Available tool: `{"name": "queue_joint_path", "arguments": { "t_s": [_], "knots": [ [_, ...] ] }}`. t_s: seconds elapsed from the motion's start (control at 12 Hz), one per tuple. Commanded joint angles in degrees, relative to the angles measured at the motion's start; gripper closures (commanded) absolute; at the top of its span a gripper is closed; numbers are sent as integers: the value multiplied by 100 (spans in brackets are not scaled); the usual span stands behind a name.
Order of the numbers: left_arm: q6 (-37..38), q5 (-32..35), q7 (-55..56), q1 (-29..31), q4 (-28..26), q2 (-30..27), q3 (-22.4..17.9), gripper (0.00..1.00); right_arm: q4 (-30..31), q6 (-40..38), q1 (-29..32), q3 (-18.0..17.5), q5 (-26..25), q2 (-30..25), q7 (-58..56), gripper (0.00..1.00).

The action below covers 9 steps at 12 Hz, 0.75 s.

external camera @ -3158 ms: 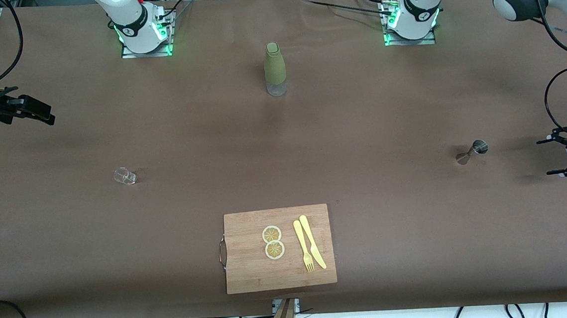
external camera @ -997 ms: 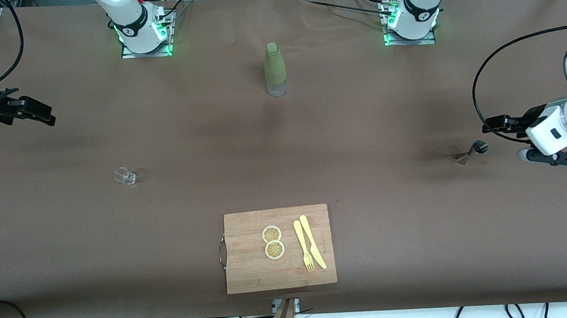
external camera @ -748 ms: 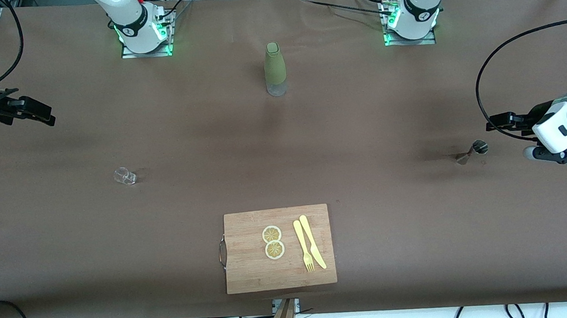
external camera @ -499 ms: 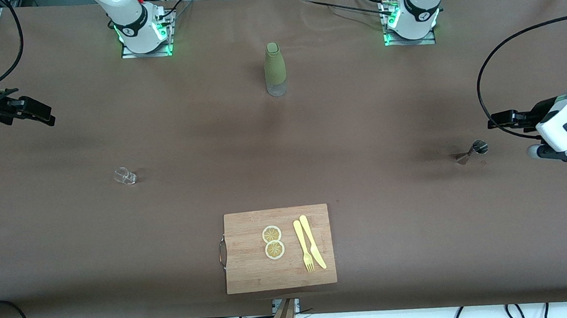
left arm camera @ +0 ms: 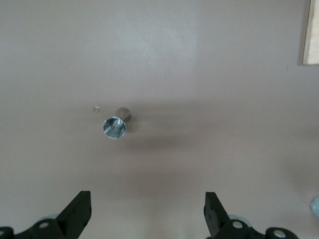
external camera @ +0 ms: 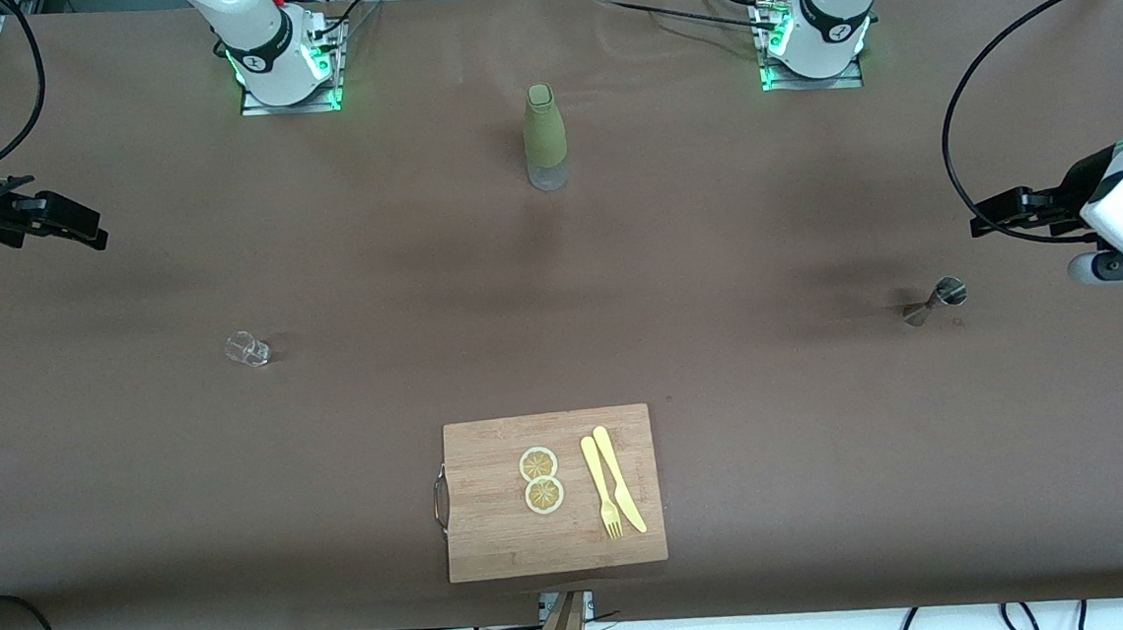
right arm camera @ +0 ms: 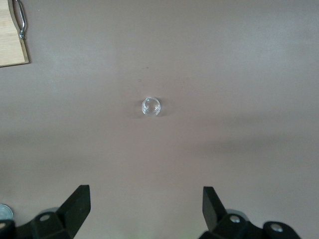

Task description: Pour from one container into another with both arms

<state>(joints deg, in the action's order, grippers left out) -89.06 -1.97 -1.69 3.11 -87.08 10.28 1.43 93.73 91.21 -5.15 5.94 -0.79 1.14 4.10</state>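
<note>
A small steel jigger (external camera: 934, 301) (left arm camera: 115, 126) stands upright on the brown table toward the left arm's end. My left gripper (external camera: 994, 214) (left arm camera: 148, 214) hangs over the table beside the jigger, apart from it, open and empty. A small clear glass (external camera: 248, 349) (right arm camera: 151, 106) stands toward the right arm's end. My right gripper (external camera: 86, 225) (right arm camera: 146, 209) waits over that end of the table, open and empty, well off the glass. A green-sleeved bottle (external camera: 545, 138) stands between the two arm bases.
A wooden cutting board (external camera: 552, 494) lies near the front edge of the table. It carries two lemon slices (external camera: 540, 480) and a yellow fork and knife (external camera: 611, 492). Its corners show in both wrist views (left arm camera: 311, 35) (right arm camera: 11, 35). Cables trail at the table's edges.
The left arm has raised its gripper higher over the table and turned it. The right arm, jigger, glass and bottle have not moved.
</note>
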Motion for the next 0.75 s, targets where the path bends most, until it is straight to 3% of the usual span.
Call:
{"name": "queue_joint_path", "arguments": {
  "t_s": [0.0,0.66],
  "knots": [
    [-323,224,19,5,-714,-606,41,0,-74,-7,6,21,96,26,-49,0],
    [55,417,90,111,-529,-659,226,0,-74,55,5,12,88,26,-32,0]
  ]
}}
